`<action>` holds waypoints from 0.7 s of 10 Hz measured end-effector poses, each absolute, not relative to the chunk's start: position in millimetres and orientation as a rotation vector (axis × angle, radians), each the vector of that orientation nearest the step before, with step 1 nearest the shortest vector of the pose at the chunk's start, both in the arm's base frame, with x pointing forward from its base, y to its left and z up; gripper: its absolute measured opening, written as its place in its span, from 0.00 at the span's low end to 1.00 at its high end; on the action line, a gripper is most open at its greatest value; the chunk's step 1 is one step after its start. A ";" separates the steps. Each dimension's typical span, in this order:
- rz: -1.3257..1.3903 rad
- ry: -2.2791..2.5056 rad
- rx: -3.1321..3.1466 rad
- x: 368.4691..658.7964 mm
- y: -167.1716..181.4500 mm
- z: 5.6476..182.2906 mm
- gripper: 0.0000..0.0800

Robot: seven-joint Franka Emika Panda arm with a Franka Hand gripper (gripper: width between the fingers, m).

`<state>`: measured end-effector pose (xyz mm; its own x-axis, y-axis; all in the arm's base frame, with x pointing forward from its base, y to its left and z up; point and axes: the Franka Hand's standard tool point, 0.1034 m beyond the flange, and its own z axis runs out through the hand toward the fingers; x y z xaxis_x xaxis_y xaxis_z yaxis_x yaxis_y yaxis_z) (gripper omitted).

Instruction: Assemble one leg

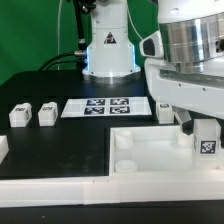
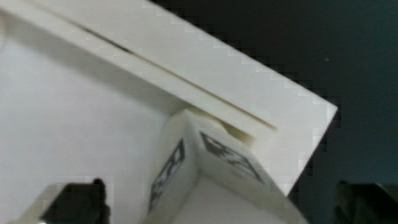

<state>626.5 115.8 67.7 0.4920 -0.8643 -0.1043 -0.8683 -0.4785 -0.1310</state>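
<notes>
My gripper (image 1: 198, 133) hangs over the near right corner of the large white tray (image 1: 150, 165) in the exterior view. One leg (image 1: 206, 142), a small white block with a square marker facing front, stands under it at that corner. In the wrist view the leg (image 2: 217, 160) sits between my two dark fingertips (image 2: 71, 202), with a gap showing on each side, so the gripper (image 2: 217, 208) is open around it. The tray's rim (image 2: 178, 72) runs diagonally behind the leg. I cannot tell whether the leg sits in a socket.
Two more legs (image 1: 20, 114) (image 1: 46, 114) stand at the exterior view's left and one (image 1: 165, 110) right of the marker board (image 1: 105, 107). The robot base (image 1: 108, 50) is behind. A white wall (image 1: 45, 190) runs along the table's front.
</notes>
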 end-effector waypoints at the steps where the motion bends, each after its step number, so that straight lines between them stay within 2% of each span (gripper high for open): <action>1: 0.033 1.477 -2.583 626.2 115.1 67.2 0.81; 4: -0.009 1.028 -2.795 626.2 113.6 66.9 0.81; 7: -0.073 0.198 -3.031 625.7 108.7 66.2 0.81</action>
